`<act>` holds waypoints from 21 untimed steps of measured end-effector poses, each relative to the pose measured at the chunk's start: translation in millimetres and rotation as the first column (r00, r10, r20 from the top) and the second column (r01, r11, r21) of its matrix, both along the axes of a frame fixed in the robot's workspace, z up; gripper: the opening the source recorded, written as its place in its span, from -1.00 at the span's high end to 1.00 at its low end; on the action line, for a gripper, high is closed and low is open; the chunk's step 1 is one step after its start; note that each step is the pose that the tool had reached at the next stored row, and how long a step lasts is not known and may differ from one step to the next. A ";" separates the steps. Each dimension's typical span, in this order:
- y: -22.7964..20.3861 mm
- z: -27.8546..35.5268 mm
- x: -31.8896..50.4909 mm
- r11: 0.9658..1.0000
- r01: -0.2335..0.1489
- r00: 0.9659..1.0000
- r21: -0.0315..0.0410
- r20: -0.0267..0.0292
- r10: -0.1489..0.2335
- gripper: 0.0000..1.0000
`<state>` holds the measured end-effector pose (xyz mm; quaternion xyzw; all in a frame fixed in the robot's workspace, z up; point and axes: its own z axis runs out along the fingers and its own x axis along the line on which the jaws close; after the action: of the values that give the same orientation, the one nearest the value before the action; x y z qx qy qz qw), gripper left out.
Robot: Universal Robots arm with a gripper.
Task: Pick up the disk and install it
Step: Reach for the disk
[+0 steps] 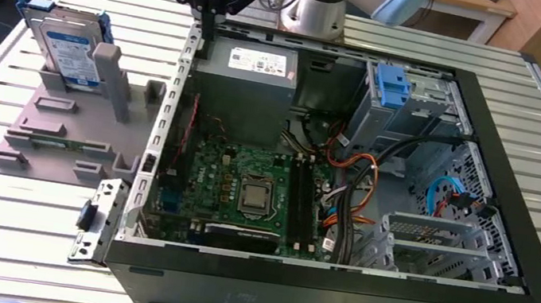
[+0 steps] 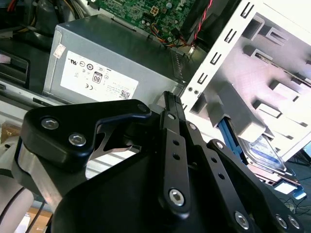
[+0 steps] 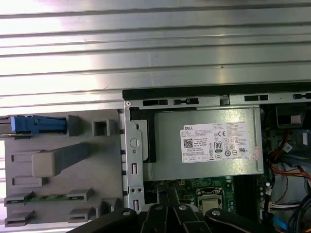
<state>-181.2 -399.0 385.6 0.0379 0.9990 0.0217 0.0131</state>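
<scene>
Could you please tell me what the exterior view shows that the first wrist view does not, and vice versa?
The exterior view adds the labelled face of the disk, standing on edge in the grey stand, plus the drive cage and the tip of the tool beside the power supply. The first wrist view adds a straight-down look: the disk edge-on, blue bracket uppermost. Both share disk, stand, power supply and motherboard.

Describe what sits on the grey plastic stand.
The silver metal hard drive in its blue bracket stands upright on the grey plastic stand; a green memory strip lies in a slot. Its grey posts cover the drive's lower edge.
</scene>
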 end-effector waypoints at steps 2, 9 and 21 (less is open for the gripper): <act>0.0 -0.1 -0.3 1.000 0.000 1.000 0.000 0.000 0.000 0.79; 0.0 -0.5 -2.0 1.000 0.000 1.000 0.000 0.000 0.000 0.79; 0.0 -5.8 -6.6 1.000 0.000 1.000 0.000 0.000 0.000 0.79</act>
<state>-187.8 -398.9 379.8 0.0379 0.9990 0.0216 0.0131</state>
